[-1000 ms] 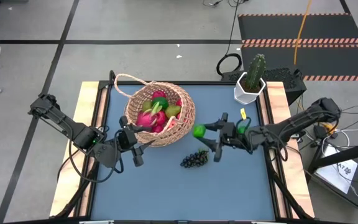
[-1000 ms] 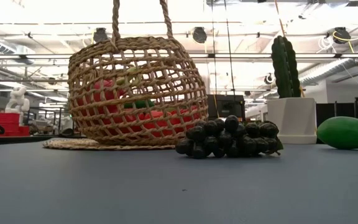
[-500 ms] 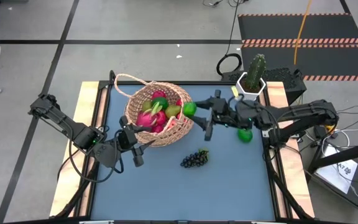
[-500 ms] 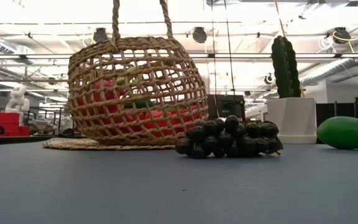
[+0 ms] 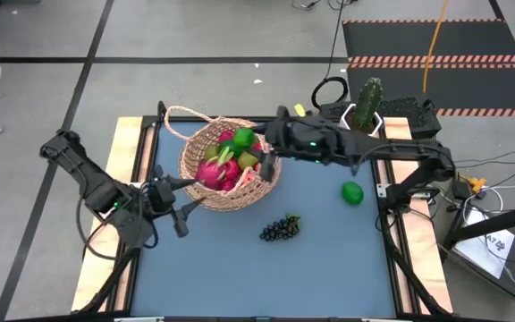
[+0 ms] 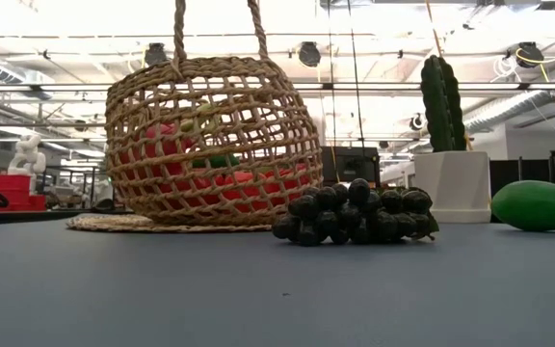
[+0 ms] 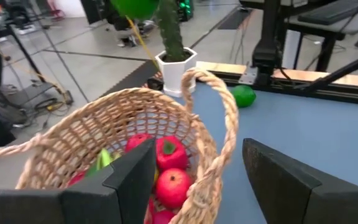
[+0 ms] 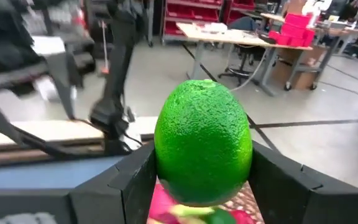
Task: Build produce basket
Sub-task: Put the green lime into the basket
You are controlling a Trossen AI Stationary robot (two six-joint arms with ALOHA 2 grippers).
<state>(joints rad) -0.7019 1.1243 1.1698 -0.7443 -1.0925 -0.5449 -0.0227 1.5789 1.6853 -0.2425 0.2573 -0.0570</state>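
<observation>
Pebbled green rind fills the space between the right gripper's [image 8: 202, 186] dark fingers: they are clamped on a lime [image 8: 203, 148], oval and dimpled, held above the open mouth of the basket [image 5: 206, 192] at its far rim. In the high view that same lime shows as a bright green spot over the fruit pile.

Left gripper [image 7: 197, 180] stands with its fingers apart on either side of the basket's near rim, beside the rope-like loop handle; I cannot tell whether they touch the weave. Nothing is held between them.

Basket: coarse tan wicker, open lattice wall, round, standing on the blue-grey table [image 5: 329, 268] toward its left and far side. Inside lie glossy red round fruits, a pink dragon fruit and yellow-green pieces.

Progress, as judged: most produce is loaded, and the carried lime is not yet released. Two items are outstanding on the table: a dark grape bunch [image 5: 280, 229], knobbly clustered beads, just in front of the basket, and a second smooth green lime [image 5: 352, 193] well to its right.

A cactus in a white hexagonal pot [image 5: 361, 117] stands at the far right corner, not part of the load.
</observation>
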